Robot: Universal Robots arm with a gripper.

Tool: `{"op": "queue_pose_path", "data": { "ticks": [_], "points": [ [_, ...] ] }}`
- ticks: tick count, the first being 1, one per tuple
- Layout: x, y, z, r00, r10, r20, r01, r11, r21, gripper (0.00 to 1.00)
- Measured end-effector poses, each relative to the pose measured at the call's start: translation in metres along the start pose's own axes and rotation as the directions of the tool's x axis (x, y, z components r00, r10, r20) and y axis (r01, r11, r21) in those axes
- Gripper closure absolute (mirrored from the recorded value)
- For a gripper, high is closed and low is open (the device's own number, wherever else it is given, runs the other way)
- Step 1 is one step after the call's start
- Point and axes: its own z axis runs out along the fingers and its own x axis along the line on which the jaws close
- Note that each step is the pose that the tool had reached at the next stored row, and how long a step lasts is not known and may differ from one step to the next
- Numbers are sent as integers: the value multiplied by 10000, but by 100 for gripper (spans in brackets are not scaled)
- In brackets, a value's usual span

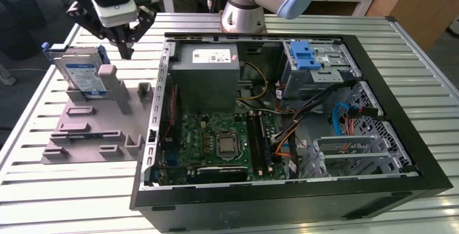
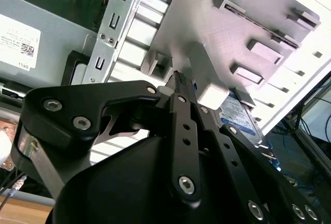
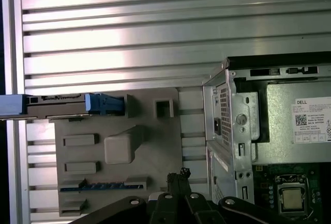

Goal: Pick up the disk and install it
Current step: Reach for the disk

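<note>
The disk (image 1: 79, 75) stands on edge in a slot at the back of a grey holder plate (image 1: 93, 129), its white-and-blue label and blue bracket showing. The first wrist view has the disk (image 3: 57, 105) edge-on, and its label shows in the second wrist view as well (image 2: 243, 119). My gripper (image 1: 129, 50) hangs above the plate, just to the exterior view's right of the disk and apart from it. Its fingertips (image 3: 181, 174) meet with nothing between them, as the gripper (image 2: 178, 77) also appears in the second wrist view.
An open computer case (image 1: 401, 110) lies to the exterior view's right of the plate. Inside are a grey power supply (image 1: 208, 78), a motherboard (image 1: 215, 142) and a silver drive cage with a blue latch (image 1: 312, 62). Everything rests on a slatted metal table (image 1: 64, 191).
</note>
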Motion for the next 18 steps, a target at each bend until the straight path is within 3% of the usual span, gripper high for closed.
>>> {"op": "queue_pose_path", "data": {
  "ticks": [18],
  "points": [
    [112,-10,30,10000,3,-58,-3,10000,4,89]
  ]
}}
